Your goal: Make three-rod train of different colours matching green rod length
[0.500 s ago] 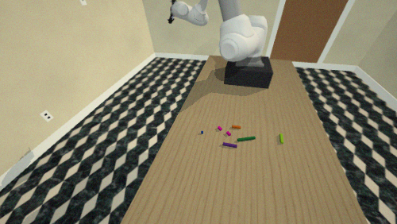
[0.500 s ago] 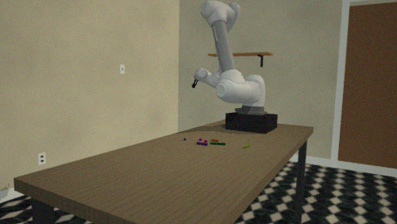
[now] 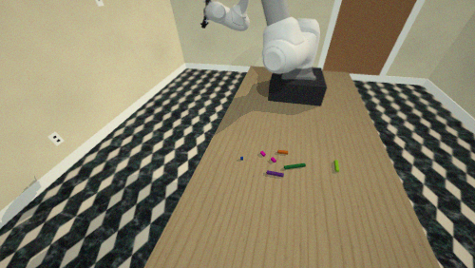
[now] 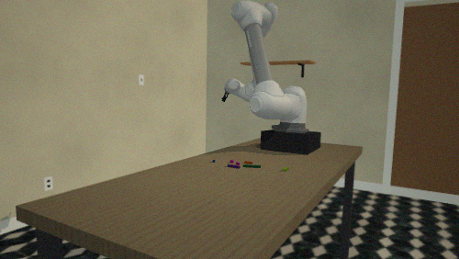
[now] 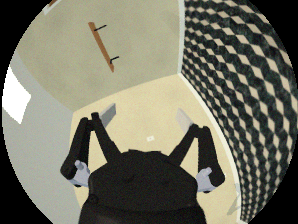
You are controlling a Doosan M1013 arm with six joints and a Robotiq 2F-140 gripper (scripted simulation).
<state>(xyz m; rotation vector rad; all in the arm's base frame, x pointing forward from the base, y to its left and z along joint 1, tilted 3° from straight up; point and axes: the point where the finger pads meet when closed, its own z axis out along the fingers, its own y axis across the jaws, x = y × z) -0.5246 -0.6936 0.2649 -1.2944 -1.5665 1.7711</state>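
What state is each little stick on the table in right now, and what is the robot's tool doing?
Tool: open, empty, high off the table.
Green rod: flat, alone.
Purple rod: flat, near the green rod, apart.
Orange rod: flat, alone.
Two magenta rods: flat, apart.
Blue rod: alone, leftmost.
Lime rod: flat, alone, rightmost.
Brown door: shut.

Brown door [image 3: 370, 33], wall shelf [image 4: 277, 62]

Arm [image 3: 285, 28] top beyond frame edge
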